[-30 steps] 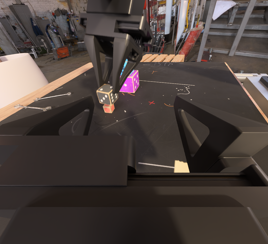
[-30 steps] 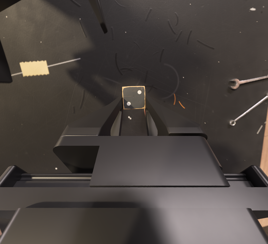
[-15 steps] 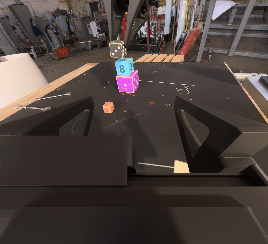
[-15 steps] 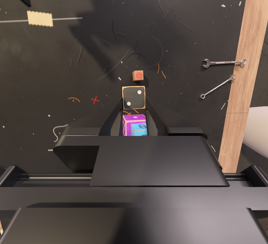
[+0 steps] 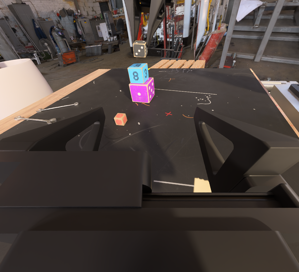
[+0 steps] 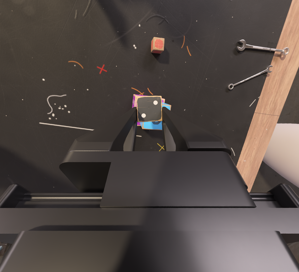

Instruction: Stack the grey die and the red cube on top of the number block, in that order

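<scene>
My right gripper is shut on the grey die and holds it in the air, a short gap above the blue number block. It also shows in the left wrist view with the die. The number block sits on a magenta die on the black mat. Seen from above, the grey die hides most of the number block. The small red cube lies on the mat nearer my left gripper, which is open and empty. The cube also shows in the right wrist view.
Two wrenches lie at the mat's left edge by a wooden strip. A white rounded object stands beyond the strip. Chalk marks and a red cross are on the mat.
My right gripper lifted the grey die from low over the mat near the red cube and carried it over the number block. The left gripper has not moved.
</scene>
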`<act>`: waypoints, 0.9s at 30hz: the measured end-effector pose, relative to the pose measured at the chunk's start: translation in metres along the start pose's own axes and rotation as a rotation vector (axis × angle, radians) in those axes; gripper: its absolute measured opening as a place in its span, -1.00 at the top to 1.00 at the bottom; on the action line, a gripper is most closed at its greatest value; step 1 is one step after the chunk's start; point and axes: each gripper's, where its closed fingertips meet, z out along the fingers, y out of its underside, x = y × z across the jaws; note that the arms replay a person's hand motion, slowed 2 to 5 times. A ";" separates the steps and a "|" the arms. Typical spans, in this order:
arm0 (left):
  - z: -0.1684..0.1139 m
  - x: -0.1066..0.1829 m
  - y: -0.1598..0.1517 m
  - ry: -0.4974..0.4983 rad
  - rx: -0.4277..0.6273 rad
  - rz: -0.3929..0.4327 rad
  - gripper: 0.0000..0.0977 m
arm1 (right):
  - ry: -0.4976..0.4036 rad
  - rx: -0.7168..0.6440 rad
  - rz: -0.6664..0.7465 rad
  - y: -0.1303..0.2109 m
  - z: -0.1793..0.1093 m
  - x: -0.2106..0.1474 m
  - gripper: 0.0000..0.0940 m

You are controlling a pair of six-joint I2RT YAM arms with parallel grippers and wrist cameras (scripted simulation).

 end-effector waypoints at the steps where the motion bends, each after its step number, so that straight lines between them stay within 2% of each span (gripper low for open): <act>1: 0.000 0.000 0.000 0.000 -0.001 0.001 -0.92 | -0.008 0.002 -0.005 0.002 0.000 0.000 0.45; 8: 0.000 0.000 0.000 0.000 -0.002 0.010 -0.92 | -0.042 0.042 -0.018 0.012 0.003 0.002 0.45; 18: 0.000 -0.003 0.001 -0.014 -0.008 -0.006 -0.92 | -0.039 0.058 0.019 0.018 0.008 0.011 0.45; 27: 0.000 -0.009 0.007 -0.054 -0.058 -0.029 -0.92 | -0.037 0.049 0.049 0.021 0.010 0.014 0.45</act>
